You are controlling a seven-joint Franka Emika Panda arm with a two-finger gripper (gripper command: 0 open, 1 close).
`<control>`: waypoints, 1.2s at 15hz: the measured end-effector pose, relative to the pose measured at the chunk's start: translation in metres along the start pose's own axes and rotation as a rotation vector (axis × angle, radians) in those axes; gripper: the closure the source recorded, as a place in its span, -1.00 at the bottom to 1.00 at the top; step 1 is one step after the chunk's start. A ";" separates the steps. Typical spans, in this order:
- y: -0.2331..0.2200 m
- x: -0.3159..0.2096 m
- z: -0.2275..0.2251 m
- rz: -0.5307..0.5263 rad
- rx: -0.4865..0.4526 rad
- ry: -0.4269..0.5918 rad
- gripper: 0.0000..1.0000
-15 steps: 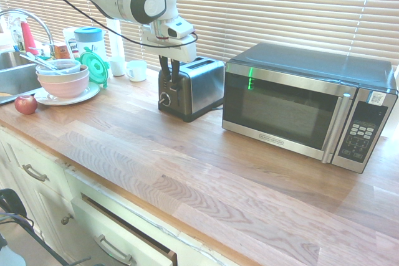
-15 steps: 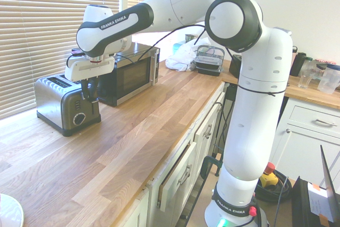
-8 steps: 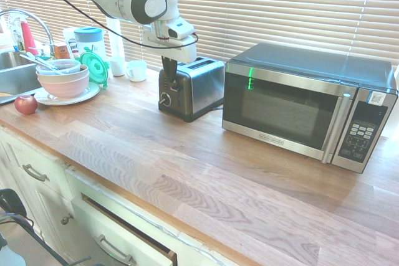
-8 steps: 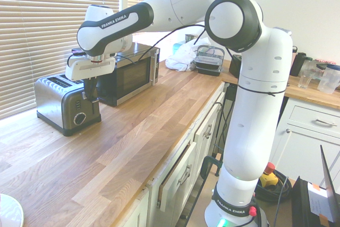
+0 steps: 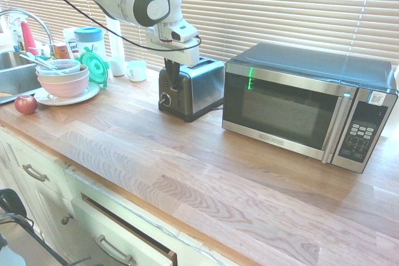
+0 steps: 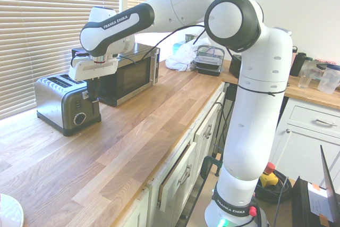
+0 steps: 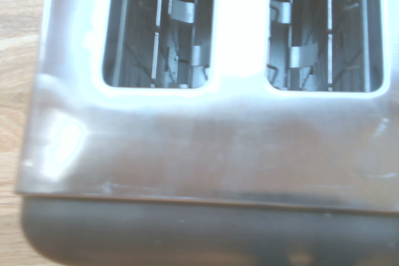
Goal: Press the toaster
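Observation:
The toaster (image 5: 198,86) is a small steel box with two slots, standing on the wooden counter left of the microwave. Its black end panel with a round knob (image 5: 165,98) faces the sink side. My gripper (image 5: 173,79) points straight down against that end panel, above the knob, with its dark fingers pressed together and nothing between them. From the other side the toaster (image 6: 56,103) sits at the left with the gripper (image 6: 94,97) at its black end. The wrist view looks straight down on the toaster's top (image 7: 218,144) and both slots. The lever is just below the fingertips.
A large steel-and-black microwave (image 5: 302,107) stands just right of the toaster. Stacked bowls on a plate (image 5: 62,80), an apple (image 5: 25,104), a white cup (image 5: 136,70) and the sink (image 5: 11,71) are at the left. A drawer (image 5: 124,236) hangs slightly open below the counter edge.
The fingers stood slightly apart a second ago and have closed together. The wrist has shifted a little toward the toaster. The toaster has not moved.

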State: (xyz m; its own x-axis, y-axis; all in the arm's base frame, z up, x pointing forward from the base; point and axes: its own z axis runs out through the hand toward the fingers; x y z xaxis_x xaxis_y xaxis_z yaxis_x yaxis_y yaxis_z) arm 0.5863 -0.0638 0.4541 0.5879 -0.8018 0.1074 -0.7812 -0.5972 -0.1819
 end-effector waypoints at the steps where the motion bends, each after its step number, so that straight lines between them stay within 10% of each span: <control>1: 0.003 0.003 0.001 0.001 -0.002 0.001 1.00; 18: 0.005 0.015 0.046 -0.002 -0.066 -0.047 1.00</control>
State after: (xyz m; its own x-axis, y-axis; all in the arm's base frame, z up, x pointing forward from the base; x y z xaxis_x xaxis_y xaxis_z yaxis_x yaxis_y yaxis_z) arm 0.6010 -0.0778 0.4098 0.5975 -0.7995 0.0612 -0.7913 -0.6003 -0.1163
